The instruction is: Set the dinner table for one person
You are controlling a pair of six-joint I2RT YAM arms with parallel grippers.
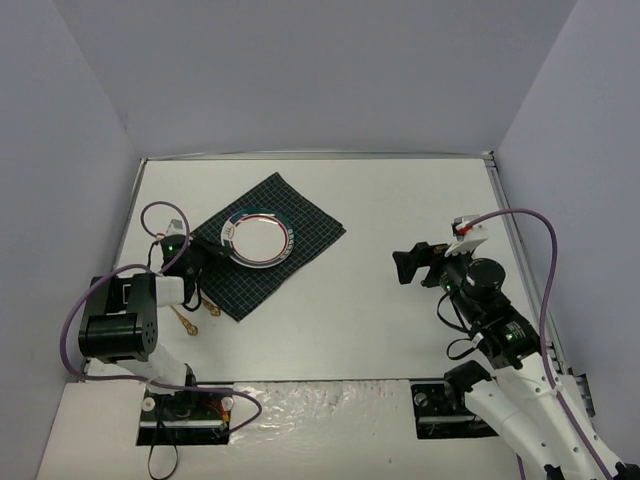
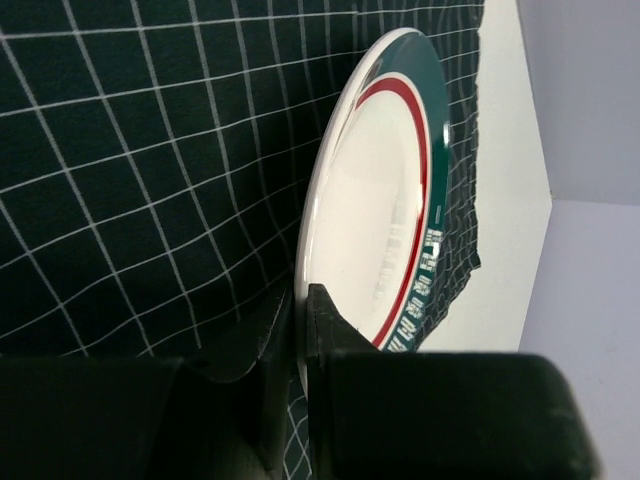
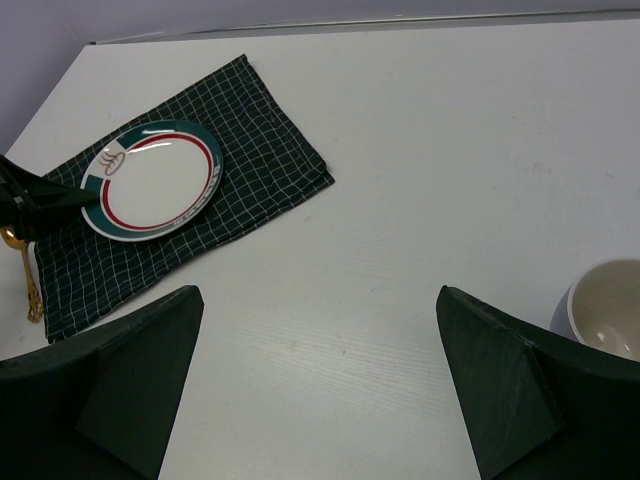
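A white plate [image 1: 258,240] with a green and red rim lies on the dark green checked cloth [image 1: 300,225] at the left of the white dinner table [image 1: 400,200]. My left gripper [image 1: 205,258] is at the plate's near-left edge. In the left wrist view the gripper [image 2: 298,340] is shut on the rim of the plate [image 2: 375,210], one finger above and one below. My right gripper [image 1: 402,267] is open and empty over bare table at the right, far from the plate [image 3: 150,180]. In its own view it [image 3: 320,340] has nothing between the fingers.
Gold cutlery [image 1: 185,320] lies on the table by the cloth's near-left edge, and shows in the right wrist view [image 3: 30,285] too. A white bowl [image 3: 605,320] stands at the right edge of the right wrist view. Metal rails line the table edges.
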